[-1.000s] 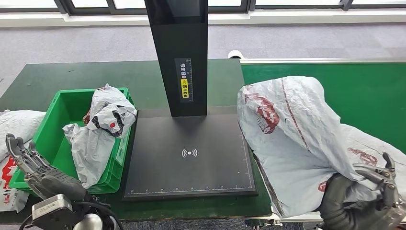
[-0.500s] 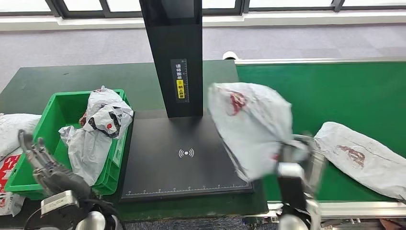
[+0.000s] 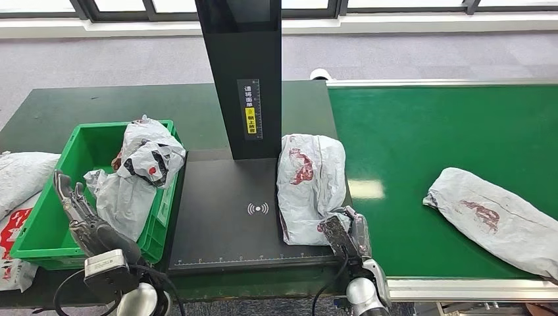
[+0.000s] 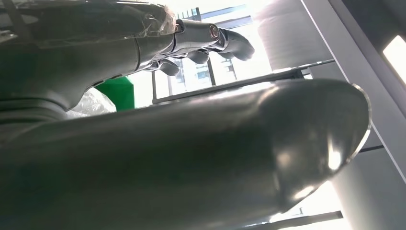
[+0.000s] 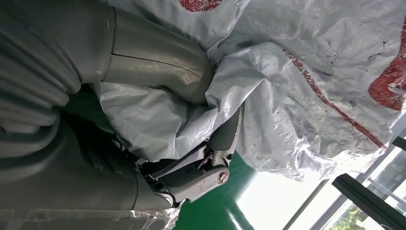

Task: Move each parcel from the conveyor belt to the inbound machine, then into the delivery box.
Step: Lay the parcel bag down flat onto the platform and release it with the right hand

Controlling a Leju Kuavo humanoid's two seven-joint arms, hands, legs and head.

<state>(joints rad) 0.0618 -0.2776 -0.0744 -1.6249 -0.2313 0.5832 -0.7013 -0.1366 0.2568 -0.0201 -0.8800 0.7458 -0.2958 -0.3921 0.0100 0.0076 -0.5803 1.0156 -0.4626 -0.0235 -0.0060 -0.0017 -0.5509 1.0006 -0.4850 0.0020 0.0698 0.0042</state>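
A grey plastic parcel (image 3: 309, 187) with red printing now lies on the right side of the black inbound machine's platform (image 3: 224, 224), in the lower middle of the frame. Half a second ago it hung in the air above the platform's right edge; a second ago it was lifted over the green conveyor belt (image 3: 421, 145). So the first leg of the move looks done, and the scan and the drop into the box remain.

The right robot hand (image 3: 345, 234) sits at the parcel's near end, and the right wrist view shows its thumb and fingers (image 5: 225, 139) pinching a fold of the plastic, so it grips the parcel. The left robot hand (image 3: 76, 210) is raised at the lower left with fingers apart, holding nothing, in front of the green delivery box (image 3: 46, 224).

That box holds crumpled bagged parcels (image 3: 141, 174). A second parcel (image 3: 497, 220) waits on the belt at the right. More parcels (image 3: 20, 174) lie on the dark green counter (image 3: 99, 105) at the far left.

Readable marks: a white wireless symbol (image 3: 258, 209) on the platform, and on the machine's black post (image 3: 247, 39) a vertical strip (image 3: 249, 108) of Chinese characters with a yellow patch, too small to read. The red print on the parcels is illegible.
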